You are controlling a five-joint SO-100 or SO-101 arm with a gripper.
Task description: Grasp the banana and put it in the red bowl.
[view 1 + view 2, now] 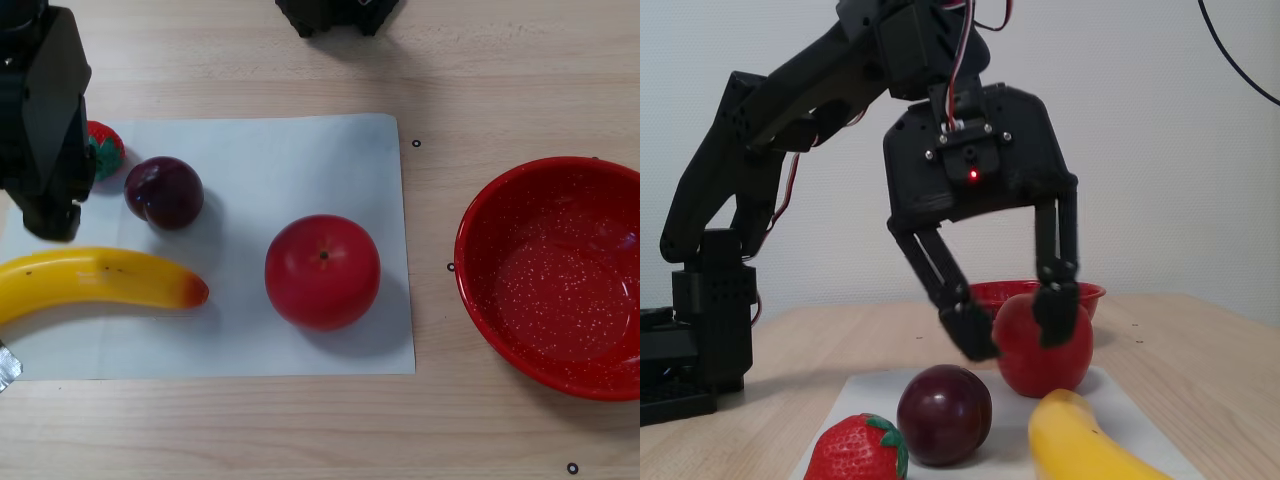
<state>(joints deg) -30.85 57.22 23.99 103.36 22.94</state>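
The yellow banana lies on white paper at the left edge of the other view, orange-red tip pointing at the apple; its end is at the bottom of the fixed view. The red bowl stands empty on the wood at the right, and only its rim shows behind the apple in the fixed view. My black gripper is open and empty, fingers spread and pointing down, above the paper. In the other view the gripper hangs just beyond the banana, beside the plum.
A red apple sits on the paper between banana and bowl. A dark plum and a strawberry lie close to the gripper. The arm's base stands at the left of the fixed view.
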